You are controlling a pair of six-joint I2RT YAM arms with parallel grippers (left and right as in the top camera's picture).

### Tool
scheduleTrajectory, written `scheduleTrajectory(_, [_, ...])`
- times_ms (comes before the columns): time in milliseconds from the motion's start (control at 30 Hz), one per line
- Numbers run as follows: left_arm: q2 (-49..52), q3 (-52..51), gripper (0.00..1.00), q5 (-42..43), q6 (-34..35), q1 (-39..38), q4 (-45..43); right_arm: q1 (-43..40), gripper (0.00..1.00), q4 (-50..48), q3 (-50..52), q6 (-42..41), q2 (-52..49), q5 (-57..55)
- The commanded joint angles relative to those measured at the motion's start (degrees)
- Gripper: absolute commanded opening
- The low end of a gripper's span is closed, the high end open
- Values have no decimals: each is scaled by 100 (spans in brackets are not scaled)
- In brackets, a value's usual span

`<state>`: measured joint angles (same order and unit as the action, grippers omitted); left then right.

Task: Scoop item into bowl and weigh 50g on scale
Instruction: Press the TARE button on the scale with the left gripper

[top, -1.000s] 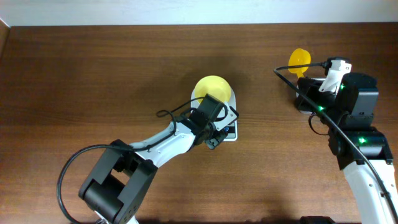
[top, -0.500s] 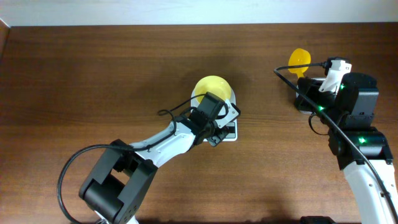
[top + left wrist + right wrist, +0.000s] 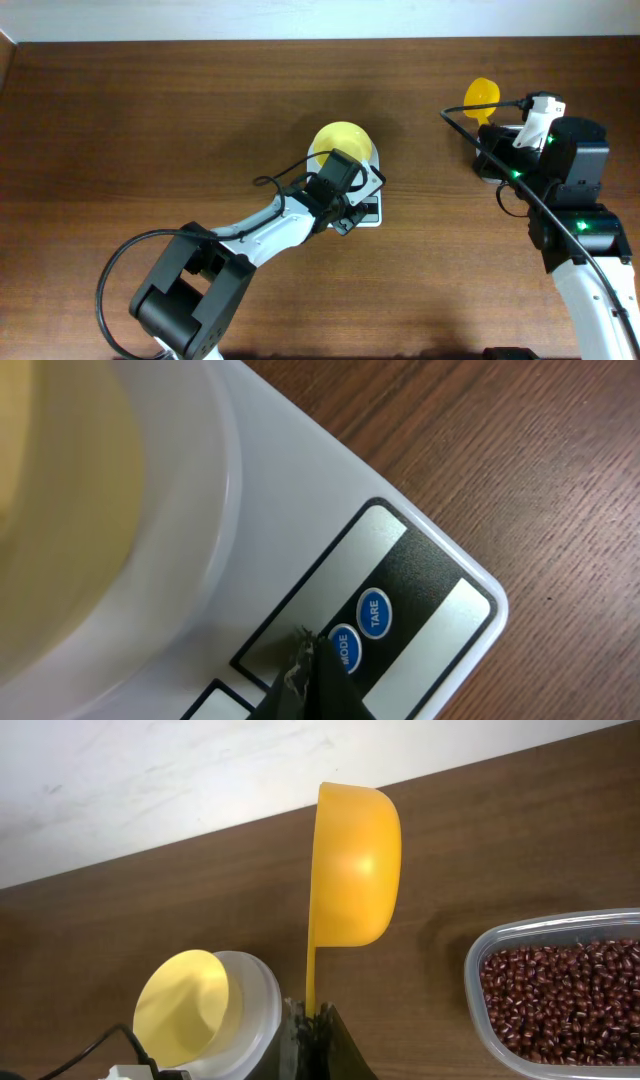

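The pale yellow bowl [image 3: 338, 143] sits empty on the white scale [image 3: 373, 213]; both also show in the left wrist view, the bowl [image 3: 55, 510] on the scale [image 3: 290, 510]. My left gripper [image 3: 348, 212] is shut and empty, its tip [image 3: 305, 648] on or just above the scale's front panel, next to the blue MODE button [image 3: 346, 649]. My right gripper [image 3: 311, 1017] is shut on the handle of a bright yellow scoop [image 3: 355, 870], held upright and empty [image 3: 482, 94]. Dark red-brown beans [image 3: 565, 995] fill a clear tub [image 3: 478, 970] to its right.
A blue TARE button [image 3: 373, 611] sits beside MODE. The table's far edge meets a pale wall [image 3: 200, 780]. A black cable [image 3: 275, 182] loops off the left arm near the bowl. The right arm [image 3: 575, 190] covers the tub from above.
The left gripper has edged very slightly over the scale's front panel. The right arm and scoop have not moved.
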<state>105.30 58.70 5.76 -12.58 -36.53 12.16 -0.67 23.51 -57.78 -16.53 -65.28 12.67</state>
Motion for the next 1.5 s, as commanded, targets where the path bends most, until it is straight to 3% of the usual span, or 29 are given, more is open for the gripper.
scheduleTrajectory(0, [92,26,0,-125,74,-17,7,-15,4,-42,-138,-46,-11,-70])
scheduleTrajectory(1267, [302,28,0,-107,136,-17,238,-11,4,-42,-138,-46,-11,-70])
scheduleTrajectory(1467, [-136,153,0,-105,133,-17,238,-11,4,-44,-138,-48,-11,-70])
